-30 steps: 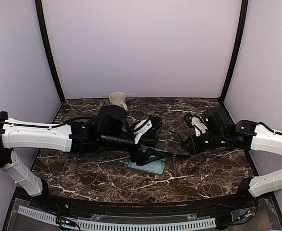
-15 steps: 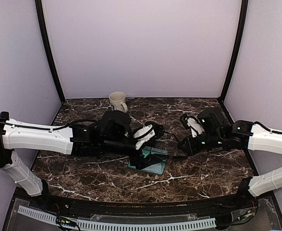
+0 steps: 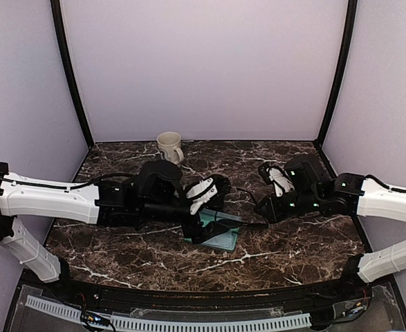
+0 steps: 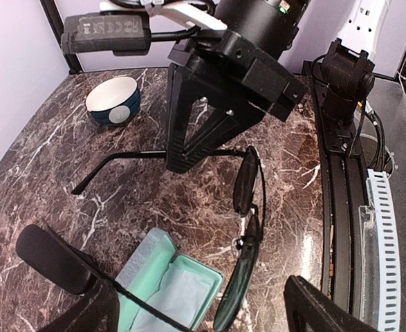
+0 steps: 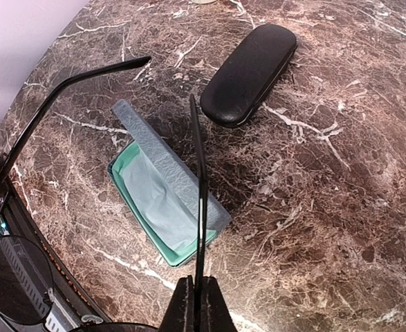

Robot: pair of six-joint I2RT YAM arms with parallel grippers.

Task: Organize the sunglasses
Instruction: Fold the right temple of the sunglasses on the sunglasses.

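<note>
Pinching one thin leg of the thin-framed sunglasses (image 4: 246, 181) in the tightly shut right claw (image 5: 194, 304), just at 2 o'clock from the open green case (image 3: 223, 238) seen from above, left claw (image 4: 192, 301) wide open and empty nearby.

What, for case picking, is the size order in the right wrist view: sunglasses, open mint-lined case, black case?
1. sunglasses, inflated by nearness to the camera
2. open mint-lined case
3. black case

The right hand (image 5: 194, 294), pinching the thin sunglasses (image 5: 12, 277), has shifted left toward the open case (image 5: 154, 204).
</note>
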